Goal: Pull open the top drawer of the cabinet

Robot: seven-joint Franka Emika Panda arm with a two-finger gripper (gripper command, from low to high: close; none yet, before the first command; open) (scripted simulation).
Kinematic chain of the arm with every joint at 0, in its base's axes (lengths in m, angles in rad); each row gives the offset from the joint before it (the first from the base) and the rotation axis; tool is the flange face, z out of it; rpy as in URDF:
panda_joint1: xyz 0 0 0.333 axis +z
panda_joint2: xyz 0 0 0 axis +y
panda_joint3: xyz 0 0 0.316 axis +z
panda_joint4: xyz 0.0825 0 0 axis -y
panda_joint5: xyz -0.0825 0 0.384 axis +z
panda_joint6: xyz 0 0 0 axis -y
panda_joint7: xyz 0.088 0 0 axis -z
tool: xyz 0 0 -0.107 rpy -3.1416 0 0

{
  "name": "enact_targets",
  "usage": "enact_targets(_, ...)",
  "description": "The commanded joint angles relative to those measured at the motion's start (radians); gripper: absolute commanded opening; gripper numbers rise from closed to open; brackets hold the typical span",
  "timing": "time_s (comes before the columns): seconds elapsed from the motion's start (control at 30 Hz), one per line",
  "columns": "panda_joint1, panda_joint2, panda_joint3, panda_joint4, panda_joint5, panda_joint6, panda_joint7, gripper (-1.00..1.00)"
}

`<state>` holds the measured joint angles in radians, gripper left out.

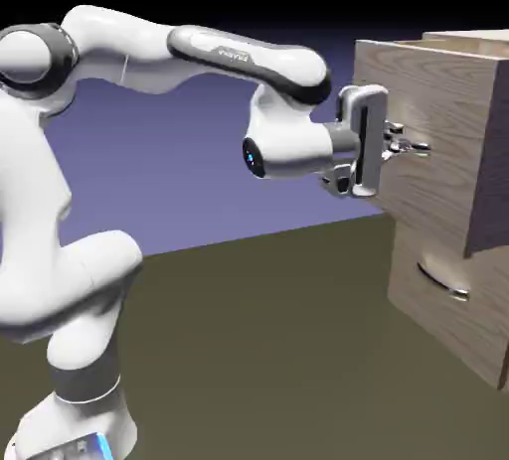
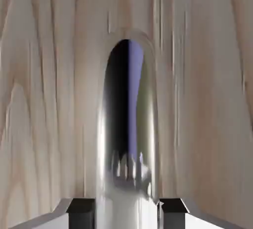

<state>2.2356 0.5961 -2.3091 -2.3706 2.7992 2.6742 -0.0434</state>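
Note:
The cabinet (image 1: pixel 487 329) stands at the exterior view's right, light-brown wood grain. Its top drawer (image 1: pixel 437 140) juts out well past the lower drawer's front (image 1: pixel 447 299). My gripper (image 1: pixel 406 145) reaches level from the left and is shut on the top drawer's silver handle (image 1: pixel 418 146). In the hand view the handle (image 2: pixel 126 139) fills the middle as a shiny curved bar running up from between the two grey fingertips (image 2: pixel 80 212), which press on its sides. The drawer's wood front (image 2: pixel 44 99) fills the rest of that view.
The lower drawer carries its own thin silver handle (image 1: pixel 442 282) and sits flush in the cabinet. The brown floor (image 1: pixel 268 349) stretches below the arm. The robot's white base (image 1: pixel 80 388) stands at the lower left.

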Motion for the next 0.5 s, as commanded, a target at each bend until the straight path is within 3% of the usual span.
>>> enact_targets(0.0,-0.028,0.028,0.023,-0.008,-0.017,-0.01,0.044,-1.0)
enact_targets(0.07,-0.09,0.08,0.076,-0.019,-0.048,-0.032,0.13,-1.0)
enact_targets(0.4,0.233,0.381,-0.177,-0.324,-0.201,0.012,0.301,-1.0)
enact_targets(0.43,0.233,0.381,-0.177,-0.324,-0.201,0.012,0.301,1.0)
enact_targets(0.47,0.233,0.381,-0.177,-0.324,-0.201,0.012,0.301,1.0)
